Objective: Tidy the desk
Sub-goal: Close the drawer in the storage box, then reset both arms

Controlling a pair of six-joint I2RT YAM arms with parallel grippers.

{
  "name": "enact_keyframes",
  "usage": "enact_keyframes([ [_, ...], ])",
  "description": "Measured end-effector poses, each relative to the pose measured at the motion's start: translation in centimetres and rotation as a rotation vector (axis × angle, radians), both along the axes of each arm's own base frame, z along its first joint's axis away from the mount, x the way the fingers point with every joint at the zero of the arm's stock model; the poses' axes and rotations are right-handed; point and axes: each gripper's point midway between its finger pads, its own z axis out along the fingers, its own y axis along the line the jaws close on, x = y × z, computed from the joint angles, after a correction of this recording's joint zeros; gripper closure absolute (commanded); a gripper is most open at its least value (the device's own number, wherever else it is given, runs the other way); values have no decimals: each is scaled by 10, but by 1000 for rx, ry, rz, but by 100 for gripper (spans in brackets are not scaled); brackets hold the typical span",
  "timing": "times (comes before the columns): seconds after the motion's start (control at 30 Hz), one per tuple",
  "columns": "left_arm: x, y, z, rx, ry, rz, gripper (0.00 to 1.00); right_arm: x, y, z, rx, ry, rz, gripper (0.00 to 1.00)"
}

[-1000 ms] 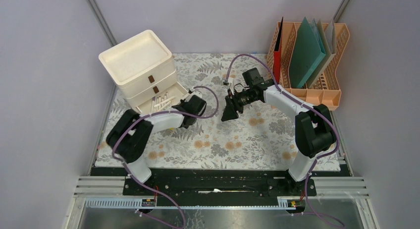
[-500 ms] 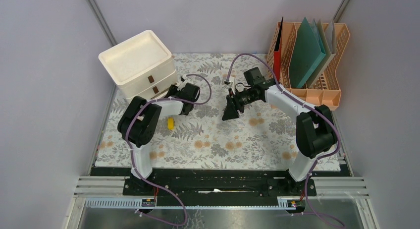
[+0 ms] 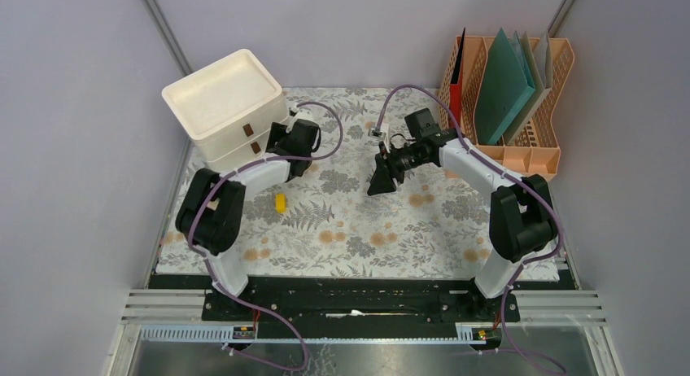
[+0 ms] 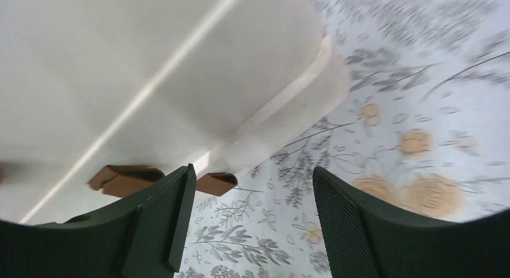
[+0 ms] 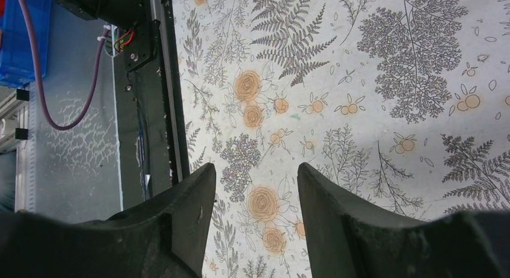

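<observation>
Both pincers released above the flat desk (image 3: 366, 229) with its pale grey fern-and-flower cloth!

Left gripper (image 4: 252, 172) gapes empty beside the white plastic drawer unit (image 3: 221, 95) far left. Right gripper (image 5: 255, 169) is spread, empty, mid-desk. That cloth looks soft and likely to ruck. The small yellow piece (image 3: 280, 202) near left is probably light and rigid, so pinch across its narrow sides.

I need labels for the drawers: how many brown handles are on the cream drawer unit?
3: upper, middle and lower brown handles, all on the front of the cream plastic drawer unit.
</observation>
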Motion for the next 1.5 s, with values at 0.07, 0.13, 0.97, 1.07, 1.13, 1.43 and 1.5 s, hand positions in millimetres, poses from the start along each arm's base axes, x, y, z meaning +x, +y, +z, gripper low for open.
enact_keyframes([
  [0.07, 1, -10, 18, -81, -39, -33, 24, 0, -1, 1, 1, -4, -1, 41],
  [0.13, 0, -21, 38, -169, -82, -74, 26, 0, -1, 1, 0, -4, -1, 41],
  [0.97, 5, 23, -37, 87, 19, 75, 47, 2, -6, 5, 3, -17, -9, 41],
  [1.07, 8, 17, -35, 40, 16, 62, 42, 3, -7, 6, 3, -27, -10, 41],
  [1.13, 4, 9, -33, -13, 35, 35, 36, 4, -10, 6, -8, -40, -15, 41],
  [1.43, -34, -82, 86, -575, -92, -351, 1, 10, -33, 24, -111, -193, -75, 25],
  [1.5, -48, -100, 120, -678, -130, -452, 1, 11, -43, 36, -148, -269, -104, 15],
])
